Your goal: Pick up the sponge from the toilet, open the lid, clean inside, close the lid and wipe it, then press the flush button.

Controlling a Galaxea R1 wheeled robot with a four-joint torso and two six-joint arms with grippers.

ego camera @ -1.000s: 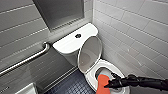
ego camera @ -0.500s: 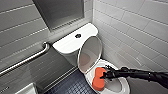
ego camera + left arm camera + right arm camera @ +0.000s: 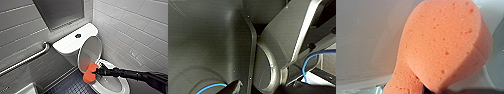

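Observation:
The white toilet (image 3: 124, 85) stands in the corner with its lid (image 3: 90, 53) raised and leaning back against the tank. My right arm reaches in from the right, and my right gripper (image 3: 96, 72) is shut on the orange-red sponge (image 3: 89, 73). The sponge hangs at the bowl's near-left rim, just below the lid's lower edge. In the right wrist view the sponge (image 3: 443, 45) looms large against a white surface. The dark round flush button (image 3: 78, 35) sits in the middle of the tank top. My left gripper is open and holds nothing.
A metal grab bar (image 3: 27, 60) runs along the grey tiled wall on the left. White tiled wall (image 3: 140, 30) closes in on the right of the toilet. Dark small-tiled floor (image 3: 72, 86) lies before the bowl, with a white object (image 3: 26, 90) at the lower left.
My right gripper has carried the sponge a little to the left and upward, from over the bowl toward the lid's lower edge.

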